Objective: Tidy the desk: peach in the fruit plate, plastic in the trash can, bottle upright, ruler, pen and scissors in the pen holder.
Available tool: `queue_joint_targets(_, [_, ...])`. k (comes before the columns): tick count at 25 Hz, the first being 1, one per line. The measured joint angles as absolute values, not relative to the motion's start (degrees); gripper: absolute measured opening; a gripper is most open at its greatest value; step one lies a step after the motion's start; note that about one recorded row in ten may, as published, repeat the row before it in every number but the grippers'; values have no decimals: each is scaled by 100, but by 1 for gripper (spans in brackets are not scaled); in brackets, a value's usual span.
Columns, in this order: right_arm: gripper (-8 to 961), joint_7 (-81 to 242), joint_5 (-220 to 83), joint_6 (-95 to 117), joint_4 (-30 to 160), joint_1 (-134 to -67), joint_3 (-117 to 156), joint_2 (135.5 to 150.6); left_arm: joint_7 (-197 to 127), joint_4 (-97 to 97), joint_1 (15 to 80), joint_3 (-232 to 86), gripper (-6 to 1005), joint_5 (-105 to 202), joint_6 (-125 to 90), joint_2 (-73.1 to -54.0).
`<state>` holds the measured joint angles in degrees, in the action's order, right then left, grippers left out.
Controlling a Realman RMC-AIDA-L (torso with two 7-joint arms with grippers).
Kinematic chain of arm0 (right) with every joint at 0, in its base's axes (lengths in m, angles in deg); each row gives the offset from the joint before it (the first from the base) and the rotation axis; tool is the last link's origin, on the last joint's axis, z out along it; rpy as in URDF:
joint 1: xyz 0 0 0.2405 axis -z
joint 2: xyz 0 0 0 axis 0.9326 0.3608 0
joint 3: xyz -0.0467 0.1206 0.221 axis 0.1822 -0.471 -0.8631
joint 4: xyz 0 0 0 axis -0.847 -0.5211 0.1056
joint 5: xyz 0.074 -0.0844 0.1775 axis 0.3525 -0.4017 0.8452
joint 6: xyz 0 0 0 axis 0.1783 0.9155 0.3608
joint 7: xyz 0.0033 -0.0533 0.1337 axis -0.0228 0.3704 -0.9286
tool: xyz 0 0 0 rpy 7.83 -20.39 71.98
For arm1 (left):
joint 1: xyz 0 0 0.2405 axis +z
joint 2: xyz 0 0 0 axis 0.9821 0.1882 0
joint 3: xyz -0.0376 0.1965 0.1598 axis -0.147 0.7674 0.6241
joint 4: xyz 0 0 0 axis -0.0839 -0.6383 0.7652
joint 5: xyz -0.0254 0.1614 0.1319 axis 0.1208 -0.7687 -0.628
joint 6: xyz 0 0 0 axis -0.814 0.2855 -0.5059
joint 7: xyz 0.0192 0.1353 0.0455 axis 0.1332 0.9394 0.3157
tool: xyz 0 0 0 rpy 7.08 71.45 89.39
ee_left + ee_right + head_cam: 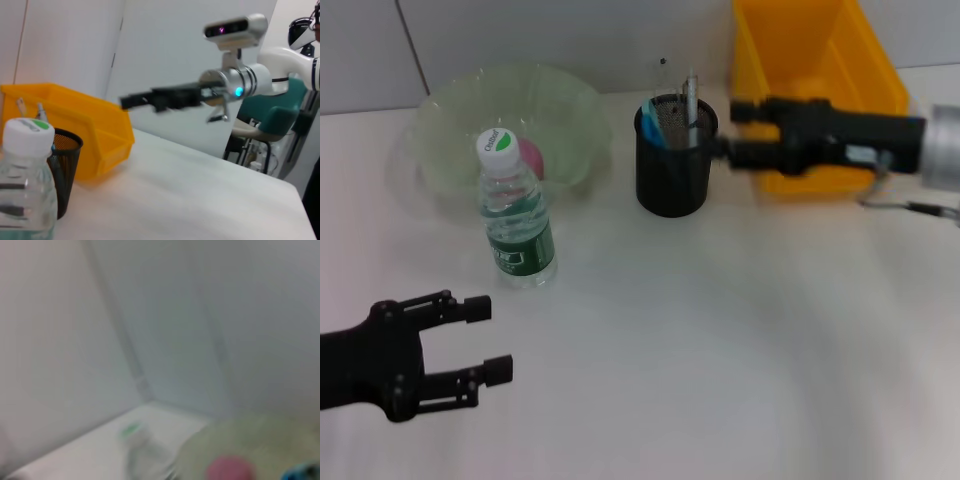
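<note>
Done: you see peach in fruit plate, bottle upright | pen holder filled | left gripper and right gripper both spread, empty.

The peach in the fruit plate is mostly hidden behind the bottle. The pen holder covers all but the tops of its contents, pens and a blue item. The yellow bin is cut off at the head view's top edge, its front hidden by the right gripper. The right wrist view is blurred throughout.
</note>
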<state>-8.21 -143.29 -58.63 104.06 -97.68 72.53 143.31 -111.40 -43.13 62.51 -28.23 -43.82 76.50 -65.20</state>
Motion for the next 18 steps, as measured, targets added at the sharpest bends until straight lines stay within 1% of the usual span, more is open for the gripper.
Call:
queue_joint_targets(1, [779, -820, -14407, -6107, 10253, -9809, 7255, 14201, -11140, -4313, 6251, -2823, 785, -4382, 7650, -6520])
queue_joint_targets(2, [796, -818, -14494, -6310, 10098, -9862, 7253, 14079, -11371, -4209, 6037, -2832, 785, -4378, 7699, -6436])
queue_joint_targets(3, [813, -783, -14746, -6635, 9819, -9975, 7208, 13900, -11460, -4142, 5933, -2835, 785, -4382, 7713, -6403])
queue_joint_targets(4, [831, -749, -14863, -6745, 9701, -10025, 7196, 13839, -11596, -3984, 5739, -2865, 785, -4392, 7716, -6351])
queue_joint_targets(6, [831, -708, -15106, -6896, 9591, -10100, 7190, 13790, -11627, -3874, 5636, -2886, 785, -4399, 7703, -6326])
queue_joint_targets(12, [831, -725, -15753, -6977, 9386, -10362, 7192, 13874, -11638, -3420, 5231, -2992, 785, -4406, 7600, -6243])
queue_joint_targets(13, [831, -723, -15880, -6992, 9294, -10448, 7195, 13937, -11614, -3381, 5198, -3031, 785, -4407, 7544, -6258])
queue_joint_targets(14, [831, -723, -15880, -6992, 9294, -10448, 7195, 13937, -11614, -3381, 5198, -3031, 785, -4407, 7544, -6258])
queue_joint_targets(18, [831, -688, -15988, -6982, 9286, -10495, 7234, 14097, -11567, -3356, 5129, -2986, 784, -4420, 7274, -6347])
